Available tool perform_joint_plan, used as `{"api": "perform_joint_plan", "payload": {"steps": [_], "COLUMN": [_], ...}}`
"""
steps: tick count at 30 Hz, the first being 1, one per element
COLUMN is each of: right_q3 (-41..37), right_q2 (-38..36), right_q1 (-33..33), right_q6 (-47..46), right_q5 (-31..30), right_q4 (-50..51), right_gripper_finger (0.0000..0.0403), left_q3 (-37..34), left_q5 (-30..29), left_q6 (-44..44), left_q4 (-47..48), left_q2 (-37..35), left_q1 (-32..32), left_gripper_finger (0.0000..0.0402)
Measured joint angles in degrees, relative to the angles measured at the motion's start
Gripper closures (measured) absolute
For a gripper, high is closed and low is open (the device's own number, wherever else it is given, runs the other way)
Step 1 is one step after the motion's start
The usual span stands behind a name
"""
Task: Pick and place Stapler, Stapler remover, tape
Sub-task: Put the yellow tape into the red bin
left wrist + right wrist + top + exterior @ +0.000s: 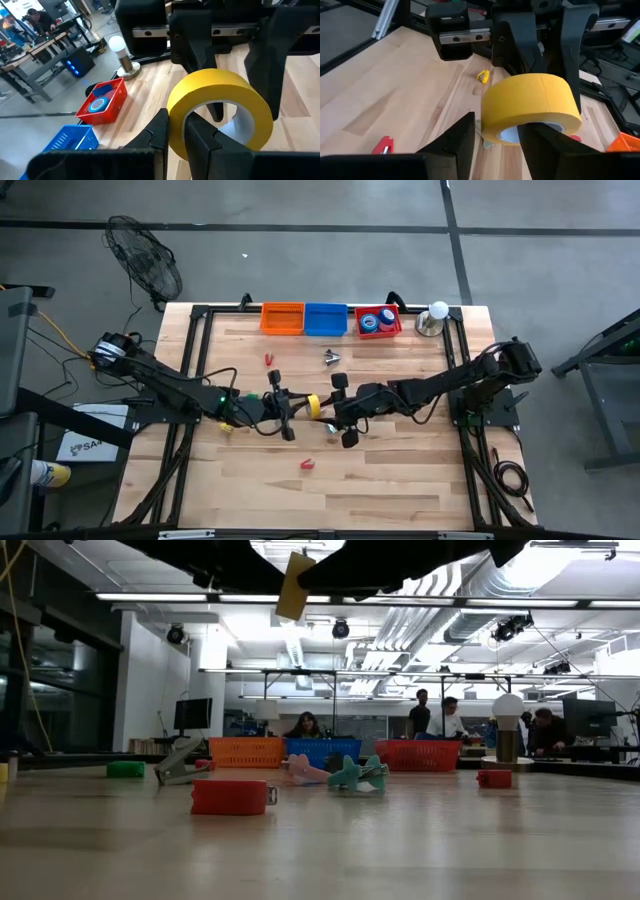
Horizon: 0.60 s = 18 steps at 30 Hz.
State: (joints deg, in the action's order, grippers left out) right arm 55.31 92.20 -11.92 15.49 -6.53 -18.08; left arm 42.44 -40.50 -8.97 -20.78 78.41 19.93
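A yellow tape roll [313, 405] [225, 90] [530, 100] hangs in the air over the middle of the table, between my two grippers. In the low view it shows tilted [292, 585] under the dark arms. My left gripper [295, 405] [176, 122] comes from the table's left and is shut on the roll. My right gripper [335, 408] [497, 130] faces it from the right and is open. One of its fingers stands outside the ring and the other at the ring's open centre. Blue tape rolls [378, 322] lie in the red bin. My left gripper pinches the yellow roll's wall on the side nearest it [177, 112], one finger [202, 140] inside the open centre and one outside. It comes roughly level from the table's left. The roll is lifted clear of the table and tilted.
Orange [283, 318], blue [325, 318] and red [362, 330] bins line the far edge, beside a white ball on a metal base [436, 315]. Small red pieces [269, 360] [308, 464], a silver stapler [332, 358] and a yellow piece [225, 427] lie on the wood. People sit beyond the table.
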Motion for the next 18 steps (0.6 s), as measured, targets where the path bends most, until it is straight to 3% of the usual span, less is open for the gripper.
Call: {"api": "perform_joint_plan", "payload": {"steps": [11,18], "right_q3": [0.00,0.00], "right_q2": [0.00,0.00], "right_q1": [-0.02,-0.04], "right_q6": [-0.53,-2.00], "right_q5": [1.18,1.76], "right_q4": [-0.09,-0.20], "right_gripper_finger": [0.0363,0.0374], "left_q3": [0.07,0.07], "left_q5": [0.36,1.29], "left_q6": [-0.24,0.13], "left_q4": [0.01,0.12], "left_q2": [0.02,0.02], "left_q1": [0.02,-0.03], "left_gripper_finger": [0.0369,0.0368]}}
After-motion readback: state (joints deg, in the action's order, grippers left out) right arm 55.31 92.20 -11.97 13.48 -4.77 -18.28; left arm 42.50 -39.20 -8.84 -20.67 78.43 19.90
